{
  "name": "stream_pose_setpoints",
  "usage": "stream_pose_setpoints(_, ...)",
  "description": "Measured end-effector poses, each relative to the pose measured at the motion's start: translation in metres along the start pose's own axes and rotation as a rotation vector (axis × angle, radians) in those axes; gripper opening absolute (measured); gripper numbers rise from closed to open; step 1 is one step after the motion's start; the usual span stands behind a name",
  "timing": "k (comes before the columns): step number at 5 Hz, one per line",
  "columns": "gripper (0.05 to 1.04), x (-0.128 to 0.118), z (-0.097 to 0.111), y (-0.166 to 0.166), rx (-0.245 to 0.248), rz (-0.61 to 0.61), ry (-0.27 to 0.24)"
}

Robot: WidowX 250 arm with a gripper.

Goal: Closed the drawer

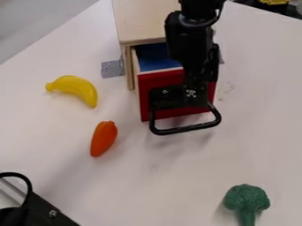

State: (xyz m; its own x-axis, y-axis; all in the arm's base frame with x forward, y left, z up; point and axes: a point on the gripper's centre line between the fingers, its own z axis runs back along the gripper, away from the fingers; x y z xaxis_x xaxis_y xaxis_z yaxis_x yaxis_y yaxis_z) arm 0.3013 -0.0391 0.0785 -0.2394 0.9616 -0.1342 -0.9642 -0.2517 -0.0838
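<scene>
Far side of the desk [65,128], centre: one drawer [161,78], red front, blue inside, part-way out of its cabinet [141,22], facing near. Handle [187,129]: black, jutting toward the near side. Care in closing: press level near the middle of the front, then push straight toward the far side; a shove skewed left or right could jam it. Ease off once flush. Pincer [191,93]: hangs at the front, by the handle; apart, together or clamped on the handle, I can't tell from where I stand.
</scene>
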Motion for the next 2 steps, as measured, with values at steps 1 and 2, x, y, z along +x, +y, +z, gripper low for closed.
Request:
stream_pose_setpoints(1,0.999,0.0036,0.0008,-0.0025,0.000,0.004,0.001)
stream_pose_setpoints(2,0.999,0.0041,0.0006,-0.0032,0.001,0.005,0.002)
